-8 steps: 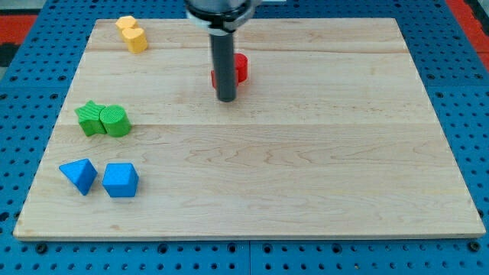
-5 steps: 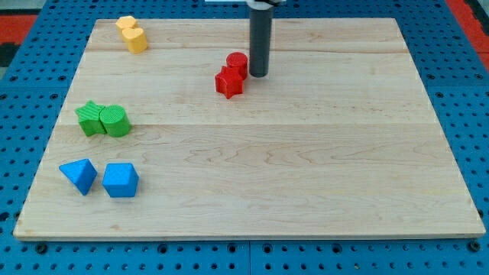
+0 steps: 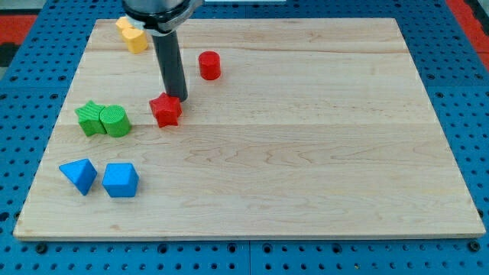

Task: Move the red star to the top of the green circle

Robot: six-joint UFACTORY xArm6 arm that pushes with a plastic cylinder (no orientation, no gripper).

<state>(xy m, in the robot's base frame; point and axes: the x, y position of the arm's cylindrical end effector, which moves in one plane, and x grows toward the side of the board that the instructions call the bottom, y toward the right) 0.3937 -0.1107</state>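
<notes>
The red star [image 3: 165, 110] lies on the wooden board left of centre. My tip [image 3: 178, 98] touches its upper right side. The green circle [image 3: 115, 121] sits to the star's left, a short gap away, with a green star [image 3: 91, 118] touching the circle's left side. The rod rises from the tip toward the view's top.
A red cylinder [image 3: 209, 65] stands up and right of the tip. Two yellow blocks [image 3: 132, 33] sit at the top left, partly behind the arm. Two blue blocks [image 3: 79, 175] [image 3: 121, 180] lie at the lower left. The board's [image 3: 306, 153] edges border a blue pegboard.
My tip swung from right of the red pair to the left and down. The red star slid left and down, away from the red cylinder, which shifted slightly left.
</notes>
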